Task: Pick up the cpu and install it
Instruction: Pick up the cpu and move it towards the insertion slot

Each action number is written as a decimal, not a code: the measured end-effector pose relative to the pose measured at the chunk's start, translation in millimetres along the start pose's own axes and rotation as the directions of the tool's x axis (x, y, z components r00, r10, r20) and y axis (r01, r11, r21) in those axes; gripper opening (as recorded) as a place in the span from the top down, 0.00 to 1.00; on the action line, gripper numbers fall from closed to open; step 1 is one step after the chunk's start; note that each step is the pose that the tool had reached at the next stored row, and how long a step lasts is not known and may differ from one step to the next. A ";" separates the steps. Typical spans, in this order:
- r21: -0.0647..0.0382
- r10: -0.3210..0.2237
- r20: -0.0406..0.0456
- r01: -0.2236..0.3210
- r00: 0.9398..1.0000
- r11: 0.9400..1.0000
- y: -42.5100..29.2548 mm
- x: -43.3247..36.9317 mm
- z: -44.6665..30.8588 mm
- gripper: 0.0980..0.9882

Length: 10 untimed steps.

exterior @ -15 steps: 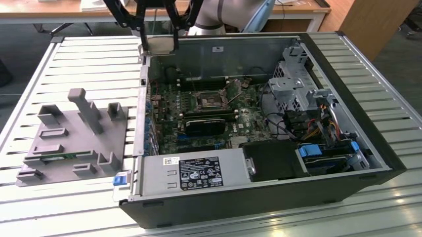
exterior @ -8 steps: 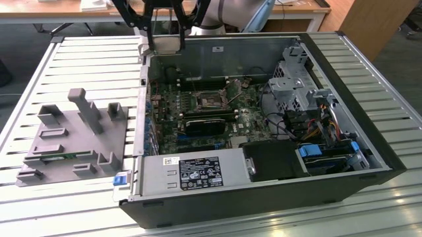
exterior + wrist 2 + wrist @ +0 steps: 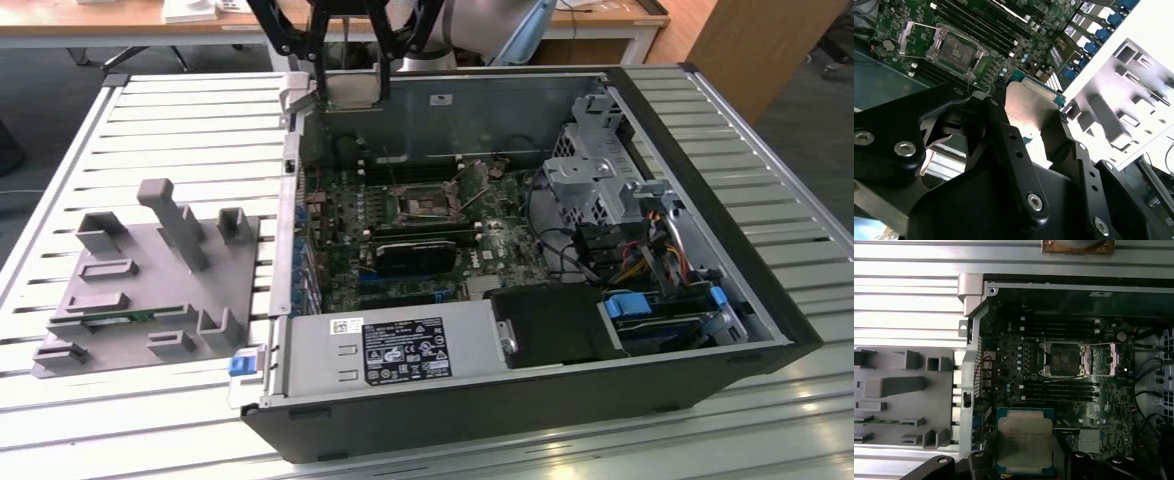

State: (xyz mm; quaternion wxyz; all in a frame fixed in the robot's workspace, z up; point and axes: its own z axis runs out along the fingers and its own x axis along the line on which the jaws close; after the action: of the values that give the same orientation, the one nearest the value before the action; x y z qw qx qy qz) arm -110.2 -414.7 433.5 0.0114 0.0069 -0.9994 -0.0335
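My gripper is shut on the cpu, a flat square chip with a silver top and a green rim, gripped by two opposite edges. In the second wrist view the cpu sits between the black fingers of the gripper. From the exterior view, the gripper hangs with the cpu above the case's far corner on that view's left. The motherboard socket lies lower inside the case, its metal frame swung open. In the wrist views the socket is uncovered, apart from the cpu.
The open computer case lies on a slatted metal table. Inside are memory slots, a power supply, a drive cage and cables. A grey fixture tray holding a green memory stick sits on the exterior view's left.
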 end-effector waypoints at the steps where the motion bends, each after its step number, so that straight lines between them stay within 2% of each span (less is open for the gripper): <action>1: 0.000 0.000 0.000 0.000 1.000 1.000 0.0 -1.7 0.0 0.51; 10: 0.000 0.000 0.000 0.000 1.000 1.000 -0.2 -17.4 -0.4 0.51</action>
State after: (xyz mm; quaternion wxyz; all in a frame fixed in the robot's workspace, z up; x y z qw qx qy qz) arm -92.8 -414.7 433.4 0.0114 0.0070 -0.9994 -0.0335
